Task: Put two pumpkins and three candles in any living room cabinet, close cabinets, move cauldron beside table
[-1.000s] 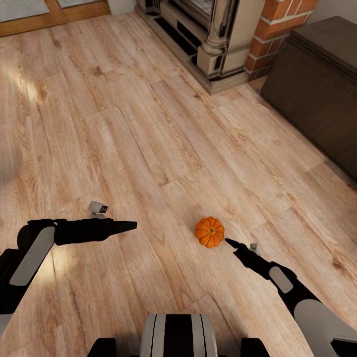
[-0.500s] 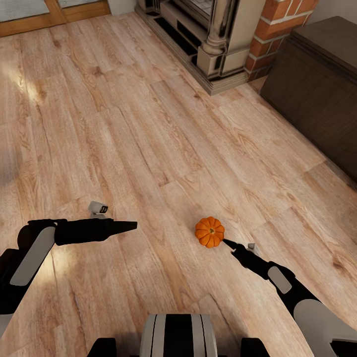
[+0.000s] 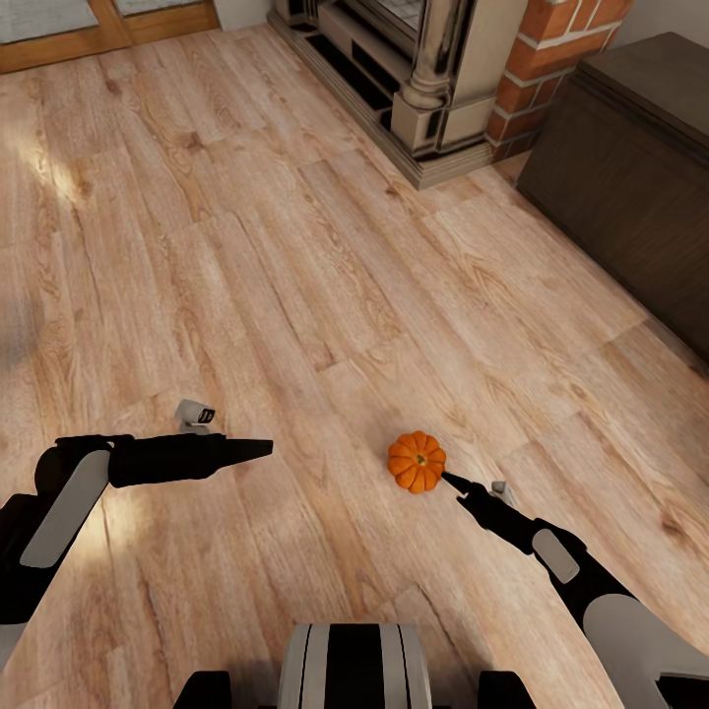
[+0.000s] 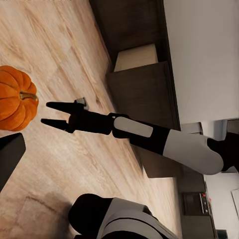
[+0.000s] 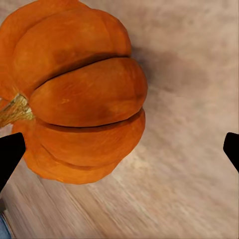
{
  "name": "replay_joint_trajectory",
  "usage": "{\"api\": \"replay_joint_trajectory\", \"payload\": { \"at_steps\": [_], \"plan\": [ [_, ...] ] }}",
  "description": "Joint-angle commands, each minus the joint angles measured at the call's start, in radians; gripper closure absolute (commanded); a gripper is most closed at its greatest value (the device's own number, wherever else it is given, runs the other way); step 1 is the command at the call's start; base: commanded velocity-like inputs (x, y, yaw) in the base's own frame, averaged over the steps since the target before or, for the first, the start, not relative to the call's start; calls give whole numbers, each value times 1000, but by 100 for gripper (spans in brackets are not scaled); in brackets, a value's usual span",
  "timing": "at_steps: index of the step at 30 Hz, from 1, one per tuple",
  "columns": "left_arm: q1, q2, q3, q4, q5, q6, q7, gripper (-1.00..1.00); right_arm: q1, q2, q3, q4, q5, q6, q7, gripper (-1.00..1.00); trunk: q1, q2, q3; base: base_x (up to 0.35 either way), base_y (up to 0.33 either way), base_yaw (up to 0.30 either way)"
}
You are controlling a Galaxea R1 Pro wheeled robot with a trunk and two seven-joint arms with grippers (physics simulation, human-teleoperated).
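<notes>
Head view: a single orange pumpkin (image 3: 417, 461) sits upright on the plank floor (image 3: 295, 246), stem up, a little right of the robot's centre. The right end effector (image 3: 453, 482) reaches toward it from the lower right, its dark tip just beside the pumpkin's lower right flank; whether it touches the rind cannot be told from here. The left end effector (image 3: 258, 449) hangs level over bare floor, well apart from the pumpkin, pointing toward it; its grip state cannot be told in this view.

In the left wrist view, the right end effector (image 4: 54, 114) has its two fingers spread apart, released, their tips just short of the pumpkin (image 4: 16, 98). The dark cabinet (image 4: 142, 89) stands behind that arm against a pale wall.

In the right wrist view, the pumpkin (image 5: 82, 97) looms close, offset toward one finger (image 5: 10, 154) rather than centred in the gap, with the other finger (image 5: 232, 149) well clear of it.

In the head view, the cabinet (image 3: 630, 167) stands at the right edge, beside a brick fireplace (image 3: 443, 69).
</notes>
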Motion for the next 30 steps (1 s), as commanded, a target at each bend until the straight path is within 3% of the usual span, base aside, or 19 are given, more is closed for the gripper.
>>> {"api": "replay_joint_trajectory", "payload": {
  "at_steps": [1, 26, 30],
  "plan": [
    [-1, 0, -1, 0, 1, 3, -3, -100, 0, 0, -4, 0, -5, 9, 10, -100, 0, 0, -1, 49, 0, 0],
    [-1, 0, -1, 1, 0, 3, -3, -100, -1, 0, -4, 8, 0, 20, 22, -100, 0, 0, -1, 34, 0, 0],
    [-1, 0, -1, 2, -2, 3, -3, -100, -1, -1, -6, 12, 46, 25, 14, -100, 0, 0, -1, -31, 0, 0]
  ]
}}
